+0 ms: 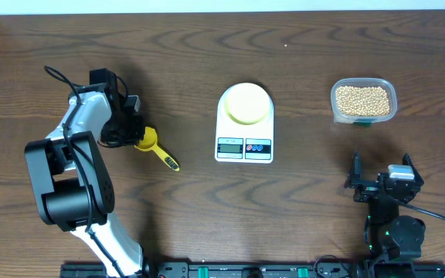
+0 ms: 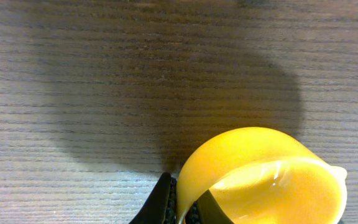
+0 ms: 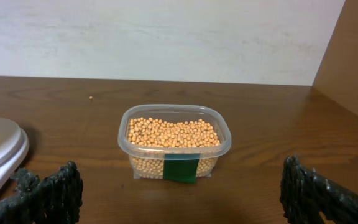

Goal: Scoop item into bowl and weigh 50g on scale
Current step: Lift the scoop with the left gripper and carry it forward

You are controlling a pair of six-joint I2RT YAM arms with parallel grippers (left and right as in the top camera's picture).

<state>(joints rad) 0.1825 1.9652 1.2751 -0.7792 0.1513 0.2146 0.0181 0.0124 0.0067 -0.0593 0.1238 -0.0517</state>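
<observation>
Pinching the cup rim of the yellow scoop (image 1: 151,144), our left tool (image 1: 134,133) sits low over the table (image 1: 207,54), left of the scale (image 1: 243,148) with the bowl (image 1: 246,103) on it. We see our right tool (image 1: 382,176) spread wide near the tub (image 1: 364,80) of beans (image 1: 363,99), holding nothing.

A dark brown wooden table (image 1: 207,69) with a wavy grain carries three things set well apart from each other in a loose row. A white kitchen scale (image 1: 244,134) sits near the middle with its display toward the front edge, and a clear plastic tub (image 3: 148,163) stands off to the right. A yellow scoop (image 1: 157,150) lies to the left, its handle pointing toward the front right
</observation>
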